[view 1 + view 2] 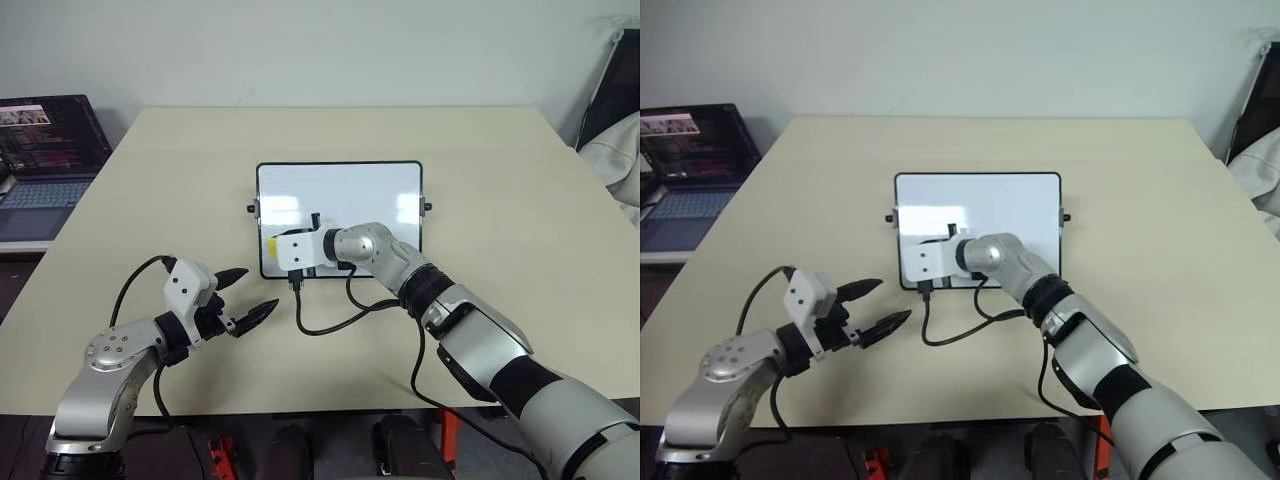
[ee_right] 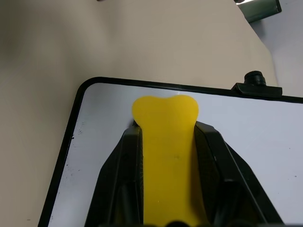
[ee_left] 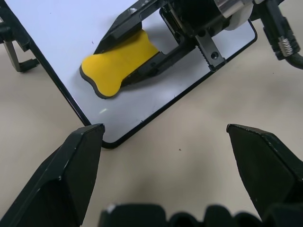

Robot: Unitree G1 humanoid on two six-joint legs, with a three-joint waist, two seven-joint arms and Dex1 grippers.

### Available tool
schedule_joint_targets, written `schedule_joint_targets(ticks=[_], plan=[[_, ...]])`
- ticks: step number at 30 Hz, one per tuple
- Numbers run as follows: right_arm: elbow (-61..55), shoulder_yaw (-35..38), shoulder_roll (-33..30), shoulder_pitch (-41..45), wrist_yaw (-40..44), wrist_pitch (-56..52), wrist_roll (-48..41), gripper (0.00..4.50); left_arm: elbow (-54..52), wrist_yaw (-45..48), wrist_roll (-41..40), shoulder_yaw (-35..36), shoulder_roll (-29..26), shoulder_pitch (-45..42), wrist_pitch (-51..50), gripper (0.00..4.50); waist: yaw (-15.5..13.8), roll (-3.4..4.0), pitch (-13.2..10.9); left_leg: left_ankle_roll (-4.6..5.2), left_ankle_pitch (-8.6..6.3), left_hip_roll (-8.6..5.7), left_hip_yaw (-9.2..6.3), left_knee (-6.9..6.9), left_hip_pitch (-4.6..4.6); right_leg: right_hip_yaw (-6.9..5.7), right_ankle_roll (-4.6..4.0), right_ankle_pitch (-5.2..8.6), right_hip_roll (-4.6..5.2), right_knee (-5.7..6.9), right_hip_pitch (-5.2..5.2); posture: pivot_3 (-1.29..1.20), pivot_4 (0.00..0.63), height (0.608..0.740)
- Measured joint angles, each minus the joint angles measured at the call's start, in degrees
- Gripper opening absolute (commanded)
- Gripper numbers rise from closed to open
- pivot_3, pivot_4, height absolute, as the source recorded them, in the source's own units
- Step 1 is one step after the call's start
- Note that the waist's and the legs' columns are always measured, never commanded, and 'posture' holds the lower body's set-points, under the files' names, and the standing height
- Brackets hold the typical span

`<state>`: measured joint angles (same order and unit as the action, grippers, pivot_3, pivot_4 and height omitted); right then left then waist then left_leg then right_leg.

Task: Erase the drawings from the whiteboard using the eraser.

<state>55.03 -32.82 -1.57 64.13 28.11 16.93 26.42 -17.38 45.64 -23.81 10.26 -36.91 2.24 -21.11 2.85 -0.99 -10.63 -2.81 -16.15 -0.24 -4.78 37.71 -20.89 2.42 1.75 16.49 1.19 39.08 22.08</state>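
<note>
The whiteboard (image 1: 345, 195), glossy white in a thin black frame, stands tilted at the middle of the beige table (image 1: 500, 170). My right gripper (image 2: 168, 132) is shut on the yellow eraser (image 3: 118, 61) and holds it flat against the board's near-left corner. From the head view a yellow tip of the eraser (image 1: 270, 246) peeks out there. Of the drawings I make out just tiny dark specks by that corner's edge (image 2: 75, 135). My left gripper (image 1: 245, 297) hovers open and empty over the table, a short way in front of and left of the board.
A black cable (image 1: 330, 322) from my right wrist loops on the table in front of the board. A dark laptop (image 1: 45, 160) sits on a lower surface past the table's left edge. Pale fabric on a dark chair (image 1: 615, 150) stands beyond the right edge.
</note>
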Motion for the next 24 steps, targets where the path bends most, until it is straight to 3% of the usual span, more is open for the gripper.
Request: schedule_joint_targets(ticks=[6,17,24], plan=[[1.4,2.3,-2.1,2.2,-4.5,0.0,0.3,1.12,-0.1,0.1,-0.1,-0.1,0.0,0.0,-0.2,4.50,-0.3,0.00,0.0,0.05,0.07,-0.02,0.02,0.02,0.00,0.00,0.00,0.00,-0.01,-0.01,-0.03,0.00,0.150,0.740],[-8.8,-0.3,-5.1,-6.9,8.4,0.3,0.1,1.12,0.0,0.1,-0.4,-1.1,0.0,-1.2,-0.8,4.50,-0.3,0.00,0.1,0.07,0.08,-0.02,-0.07,0.02,0.13,-0.01,0.01,0.00,-0.01,-0.03,-0.22,0.00,0.150,0.740],[-5.5,1.4,-5.0,-3.9,-3.6,-0.2,0.5,1.12,-0.1,0.2,-0.6,-1.8,0.0,-2.2,-1.4,4.50,-0.6,0.07,0.0,0.11,0.28,-0.06,-0.17,0.10,0.08,0.00,0.02,-0.14,-0.01,-0.03,-0.21,0.00,0.150,0.740]])
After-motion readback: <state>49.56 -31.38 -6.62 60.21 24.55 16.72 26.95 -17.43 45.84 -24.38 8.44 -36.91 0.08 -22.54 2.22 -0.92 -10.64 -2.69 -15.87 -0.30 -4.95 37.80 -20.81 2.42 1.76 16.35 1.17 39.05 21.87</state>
